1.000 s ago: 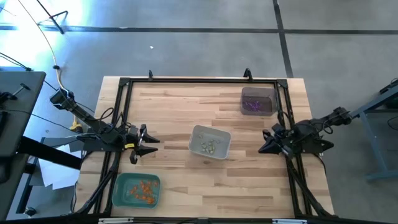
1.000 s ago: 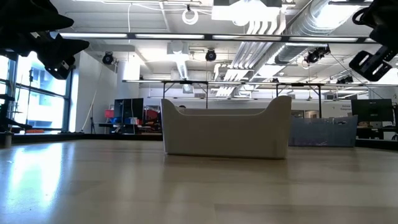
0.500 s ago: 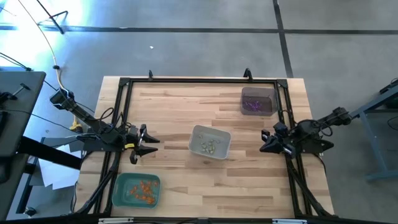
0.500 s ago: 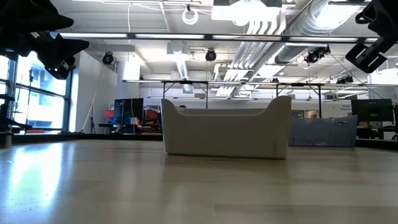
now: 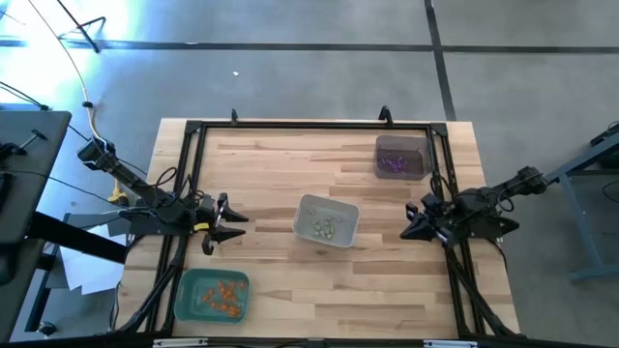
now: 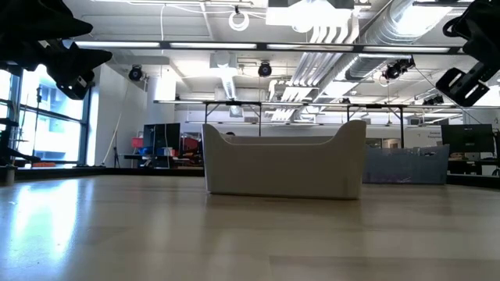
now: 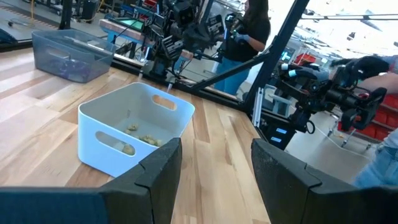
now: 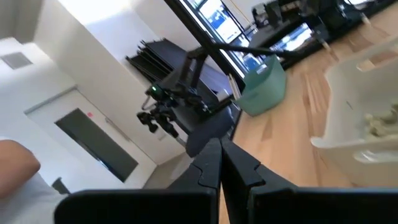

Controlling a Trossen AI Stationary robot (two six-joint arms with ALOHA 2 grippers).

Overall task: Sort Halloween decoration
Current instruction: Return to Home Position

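- The right gripper (image 5: 408, 223) hangs over the right side of the table (image 5: 319, 309), fingers pressed together, holding nothing.
- The left gripper (image 5: 235, 222) hangs over the left side, fingers partly open, empty.
- Between them, the white tray (image 5: 302, 215) holds pale trinkets (image 5: 327, 228).
- Orange trinkets (image 5: 225, 294) lie in the green tray (image 5: 188, 290), by the left arm.
- Purple trinkets (image 5: 394, 165) lie in the grey tray (image 5: 401, 144), by the right arm.

no legible text, labels, brands or numbers anywhere

Tiny trinkets (image 5: 327, 228) in single-colour clusters
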